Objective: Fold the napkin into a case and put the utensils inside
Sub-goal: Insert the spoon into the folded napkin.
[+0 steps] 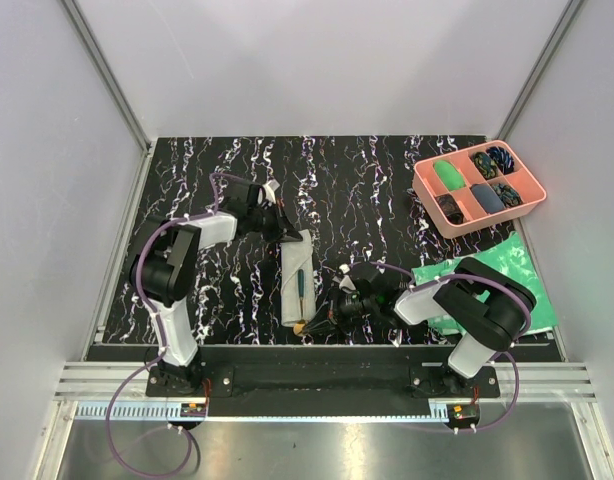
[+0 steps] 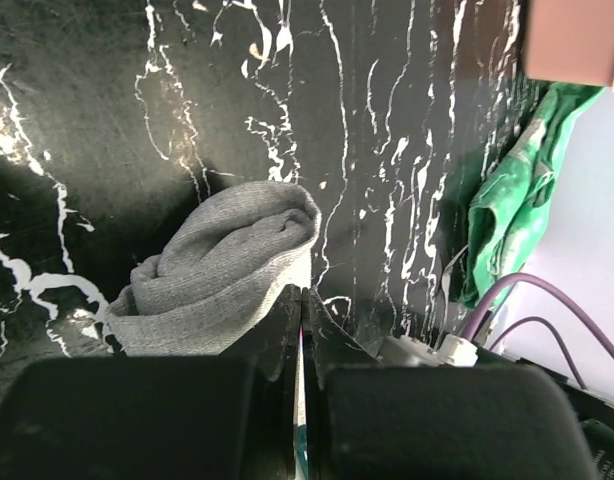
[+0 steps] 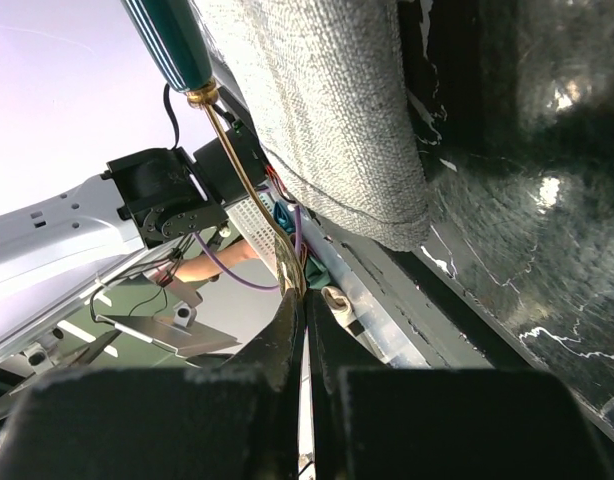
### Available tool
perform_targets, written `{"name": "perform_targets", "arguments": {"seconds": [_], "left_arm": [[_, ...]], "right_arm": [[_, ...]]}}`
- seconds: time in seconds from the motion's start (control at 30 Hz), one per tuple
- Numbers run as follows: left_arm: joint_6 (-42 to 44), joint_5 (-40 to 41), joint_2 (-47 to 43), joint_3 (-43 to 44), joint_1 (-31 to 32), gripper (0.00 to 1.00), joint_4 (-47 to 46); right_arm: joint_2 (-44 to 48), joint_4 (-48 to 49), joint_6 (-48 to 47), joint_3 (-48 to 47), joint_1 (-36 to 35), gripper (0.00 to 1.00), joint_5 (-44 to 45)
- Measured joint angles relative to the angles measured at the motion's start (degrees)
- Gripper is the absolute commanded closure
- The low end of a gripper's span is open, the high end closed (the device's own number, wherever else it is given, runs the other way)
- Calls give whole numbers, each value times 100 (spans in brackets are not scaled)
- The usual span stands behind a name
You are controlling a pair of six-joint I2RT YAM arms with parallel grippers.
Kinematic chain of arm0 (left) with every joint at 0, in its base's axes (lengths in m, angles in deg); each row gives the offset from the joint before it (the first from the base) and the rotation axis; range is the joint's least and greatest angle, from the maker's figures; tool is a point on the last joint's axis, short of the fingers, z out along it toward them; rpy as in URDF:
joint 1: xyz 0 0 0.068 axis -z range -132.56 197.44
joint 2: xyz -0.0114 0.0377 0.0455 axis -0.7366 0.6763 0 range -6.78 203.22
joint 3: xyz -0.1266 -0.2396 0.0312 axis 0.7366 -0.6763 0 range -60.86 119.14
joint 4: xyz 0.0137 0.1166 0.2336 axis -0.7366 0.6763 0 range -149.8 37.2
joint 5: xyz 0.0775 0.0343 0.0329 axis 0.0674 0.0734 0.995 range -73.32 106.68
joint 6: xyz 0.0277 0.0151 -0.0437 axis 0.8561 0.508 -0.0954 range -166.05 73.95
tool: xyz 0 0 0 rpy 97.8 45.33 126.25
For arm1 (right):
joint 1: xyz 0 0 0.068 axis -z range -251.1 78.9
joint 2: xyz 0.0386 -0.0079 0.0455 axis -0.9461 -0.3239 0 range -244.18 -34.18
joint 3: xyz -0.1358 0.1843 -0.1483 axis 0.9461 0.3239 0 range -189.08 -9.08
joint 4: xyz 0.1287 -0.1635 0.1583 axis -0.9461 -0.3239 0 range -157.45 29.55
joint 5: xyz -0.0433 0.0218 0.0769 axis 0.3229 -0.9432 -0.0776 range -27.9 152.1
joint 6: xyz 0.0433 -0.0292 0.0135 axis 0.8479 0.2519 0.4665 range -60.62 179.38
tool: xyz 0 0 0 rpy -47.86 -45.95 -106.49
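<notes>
**A:** What does the overhead view show?

**B:** A black table (image 1: 387,200) veined with white fills the middle of the frame. At its centre lies the napkin (image 1: 290,295), plain grey and folded into a narrow strip running from top to bottom. A utensil (image 1: 300,285) with a dark teal handle lies lengthwise on the strip. Its thin brass-coloured stem points toward the bottom edge.

**A:** Where are the two arms?

**B:** The left gripper (image 1: 285,233) is at the strip's upper end, just left of centre. The right gripper (image 1: 327,318) is just right of the strip's lower end.

**A:** How do the hands stand?

**B:** In the left wrist view the fingers (image 2: 282,330) are pressed tight together, with bunched grey cloth right against their tips. An edge of the cloth seems to be nipped between them, though the view is too close to be sure. In the right wrist view the fingers (image 3: 277,340) are also pressed together, pinching the utensil's wider gold head. The teal handle is at the top left of that frame, with the grey cloth beside it at top centre.

**A:** Anything else on the table?

**B:** A pink compartmented tray (image 1: 502,218) sits at the upper right and holds small dark and green items. A green-and-white sheet (image 1: 507,262) lies at the lower right, partly under the right arm.
</notes>
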Motion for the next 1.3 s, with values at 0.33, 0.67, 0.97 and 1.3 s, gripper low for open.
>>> {"name": "perform_targets", "arguments": {"seconds": [0.33, 0.67, 0.97, 1.3], "left_arm": [[116, 107, 350, 339, 39, 100, 177], [164, 116, 409, 367, 74, 100, 243], [179, 116, 409, 367, 111, 100, 240], [184, 116, 411, 367, 127, 100, 243]], "right_arm": [[0, 0, 20, 22, 37, 100, -9], [-39, 0, 15, 26, 114, 100, -94], [-223, -7, -28, 22, 234, 100, -214], [-466, -168, -212, -284, 492, 100, -520]]}}
